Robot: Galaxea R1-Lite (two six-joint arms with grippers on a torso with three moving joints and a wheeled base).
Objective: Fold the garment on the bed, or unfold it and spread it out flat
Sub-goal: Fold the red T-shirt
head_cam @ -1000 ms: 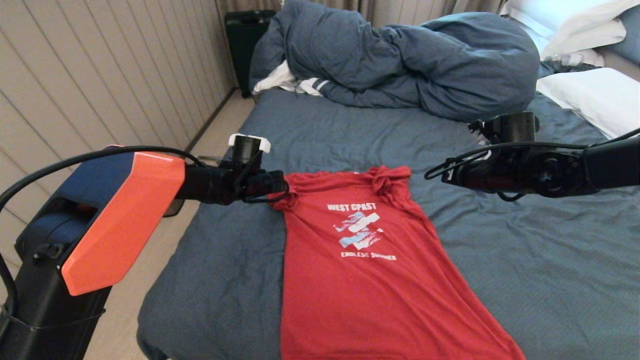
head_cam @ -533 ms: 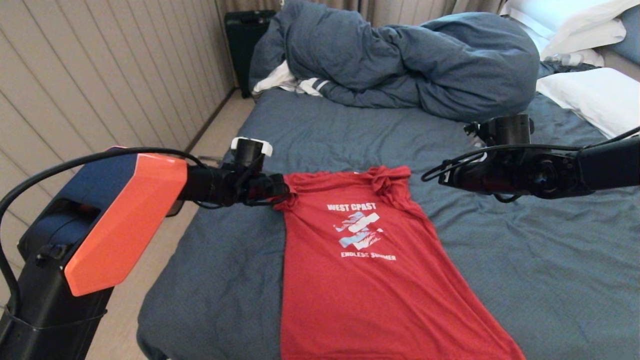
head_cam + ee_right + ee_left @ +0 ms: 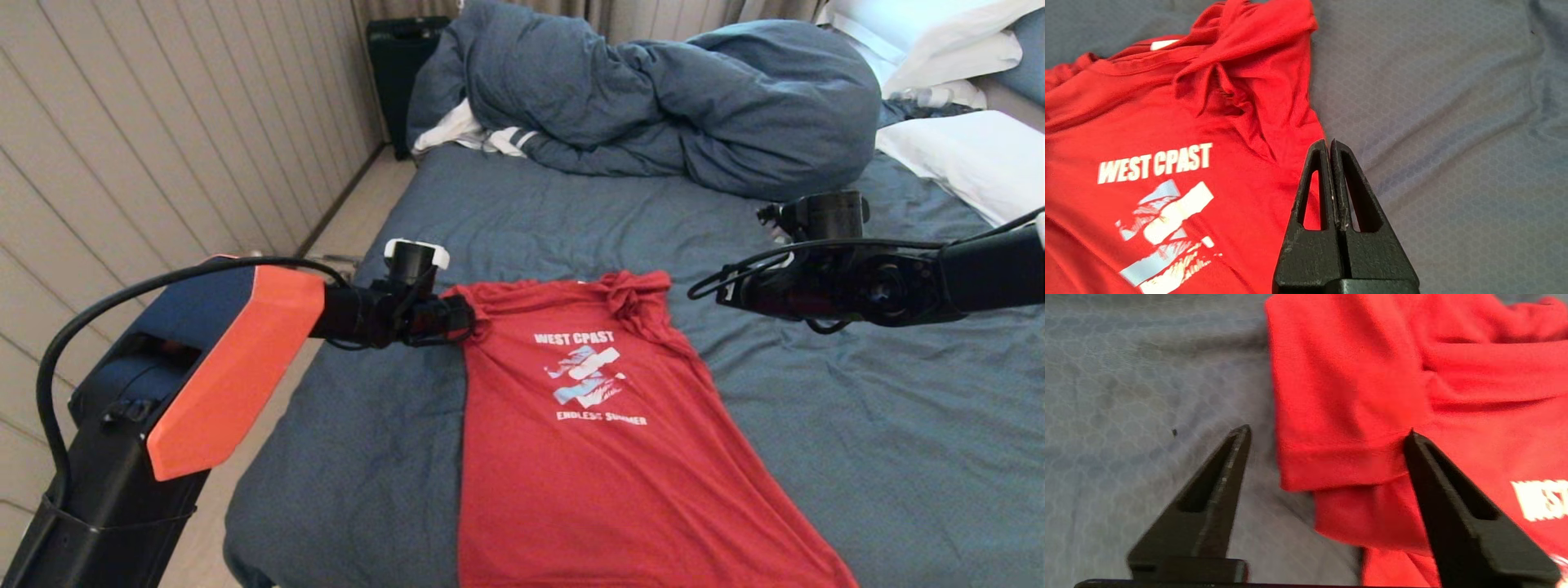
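The red short-sleeved cotton T-shirt lies face up on the large bed with a wrinkled dark blue-grey sheet, running from the middle of the head view down to its bottom edge; white lettering reads "WEST CPAST" above and "ENDLESS SUMMER" below a pale blue-white chest graphic; the body is mostly smooth, its left edge straight, the hem flaring toward the lower right; one sleeve is folded in over the shoulder at the collar's left end, and the other is bunched into a knot of folds at the collar's right end; a small white neck label shows in the right wrist view

The left gripper, at centre left of the head view, has its two black tapered fingers spread wide, one over the sheet and one over the red cloth, with the folded sleeve's hem between them and nothing pinched; the right gripper, at centre right of the head view, hovers beside the shirt's bunched shoulder with its jaws pressed together and empty

By count: one shirt, one bed, two grippers, one bunched dark blue-grey duvet across the top of the frame, one white striped cloth tucked under it at upper left, and white pillows at upper right, their number unclear as they run off the frame
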